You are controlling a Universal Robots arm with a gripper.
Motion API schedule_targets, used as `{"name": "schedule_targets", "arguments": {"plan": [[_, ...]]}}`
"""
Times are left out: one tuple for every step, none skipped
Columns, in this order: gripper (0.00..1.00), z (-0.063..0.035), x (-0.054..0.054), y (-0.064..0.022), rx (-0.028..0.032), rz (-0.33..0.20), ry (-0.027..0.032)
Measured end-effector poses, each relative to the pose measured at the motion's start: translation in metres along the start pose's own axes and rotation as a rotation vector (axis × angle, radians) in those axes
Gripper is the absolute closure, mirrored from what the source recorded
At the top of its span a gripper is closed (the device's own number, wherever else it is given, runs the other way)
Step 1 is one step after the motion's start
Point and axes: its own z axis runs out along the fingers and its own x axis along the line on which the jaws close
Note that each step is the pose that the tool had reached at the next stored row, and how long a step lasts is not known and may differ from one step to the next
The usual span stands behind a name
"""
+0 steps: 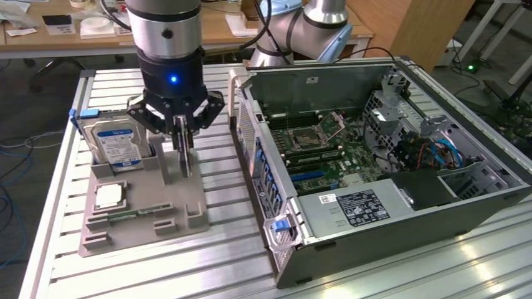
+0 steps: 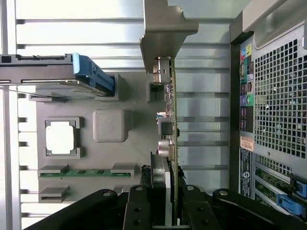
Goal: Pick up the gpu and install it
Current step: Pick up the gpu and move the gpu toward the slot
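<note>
Gpu (image 1: 184,168) is meant for the open computer case (image 1: 259,163), which sits on the bench (image 1: 415,274) just beside your jaws. The grey holder tray (image 1: 148,208) is right under them. Jaws are clamped on the gpu's top edge. The card stands on edge, long axis parallel to the case's port panel, bracket end sticking out past the jaws.

A shiny metal table (image 1: 224,274) with long grooves is near, and light makes bright spots on it. Far back on the exterior view's left stands a wooden desk (image 1: 50,42) with papers (image 1: 17,26) on it. Far right is a wooden cabinet (image 1: 415,25). The floor (image 1: 25,99) is dark grey, with blue cables (image 1: 12,180) on the left and a small green light (image 1: 471,66) far right.
</note>
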Motion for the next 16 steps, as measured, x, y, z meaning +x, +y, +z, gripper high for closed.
{"name": "schedule_targets", "arguments": {"plan": [[0.72, -0.0026, 0.000, 0.0001, -0.0003, 0.000, 0.0000], [0.72, -0.0055, 0.000, 0.0003, -0.0004, 0.000, 0.0000], [0.72, -0.0085, 0.000, 0.0004, -0.0006, 0.000, 0.0000], [0.72, -0.0116, 0.000, 0.0006, -0.0007, 0.000, 0.0000], [0.72, -0.0149, 0.000, 0.0007, -0.0008, 0.000, 0.0000], [0.72, -0.0179, 0.000, 0.0009, -0.0008, 0.000, 0.0000], [0.72, -0.0208, 0.000, 0.0010, -0.0008, 0.000, 0.0000], [0.72, -0.0239, 0.000, 0.0012, -0.0008, 0.000, 0.0001], [0.72, -0.0268, 0.000, 0.0014, -0.0010, 0.000, 0.0000], [0.72, -0.0298, 0.000, 0.0015, -0.0011, 0.000, 0.0000], [0.72, -0.0331, 0.000, 0.0017, -0.0012, 0.000, 0.0000], [0.72, -0.0359, 0.000, 0.0018, -0.0013, 0.000, 0.0001], [0.72, -0.0393, 0.000, 0.0020, -0.0015, 0.000, 0.0001], [0.72, -0.0423, 0.000, 0.0021, -0.0016, 0.000, 0.0000], [0.72, -0.0451, 0.001, 0.0023, -0.0018, 0.000, 0.0000], [0.72, -0.0478, 0.001, 0.0024, -0.0019, 0.000, 0.0001]]}}
